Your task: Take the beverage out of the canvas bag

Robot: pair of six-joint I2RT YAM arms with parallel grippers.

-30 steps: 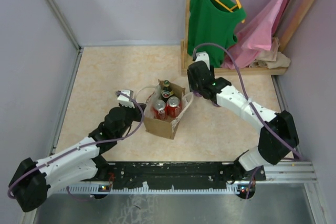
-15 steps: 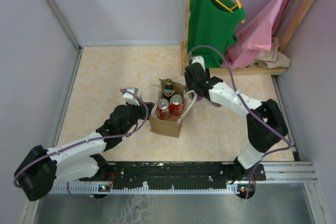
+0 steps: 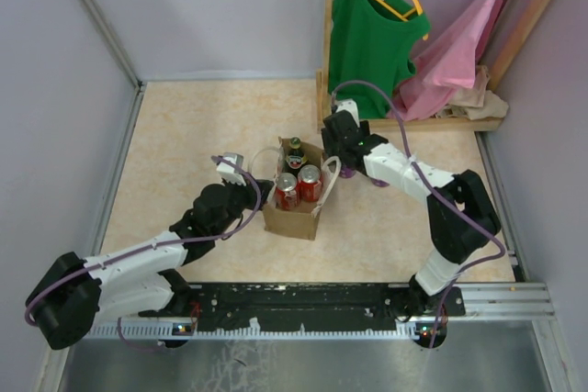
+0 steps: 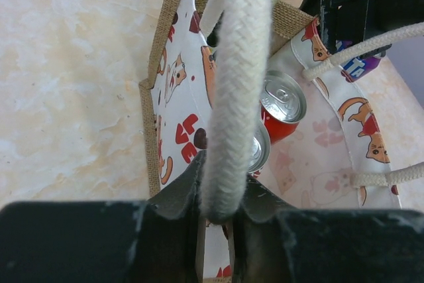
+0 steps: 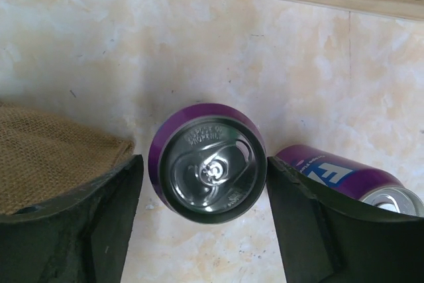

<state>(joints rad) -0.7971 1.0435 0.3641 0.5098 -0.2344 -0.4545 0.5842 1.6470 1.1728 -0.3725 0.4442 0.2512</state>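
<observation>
Marbled table (image 3: 184,126) carries the canvas bag (image 3: 292,219), rack base (image 3: 441,123), upright purple can (image 5: 207,162) (toppled can (image 5: 344,180) beside).

Bright even light, soft shadows, blurred foreground

Red "LOVE" inside canvas bag (image 4: 187,138)

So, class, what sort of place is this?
Probably a robot lab test cell: twin arms bolted to a rail, bare walls boxing the tabletop, staged props like the canvas bag and clothes rack.
</observation>
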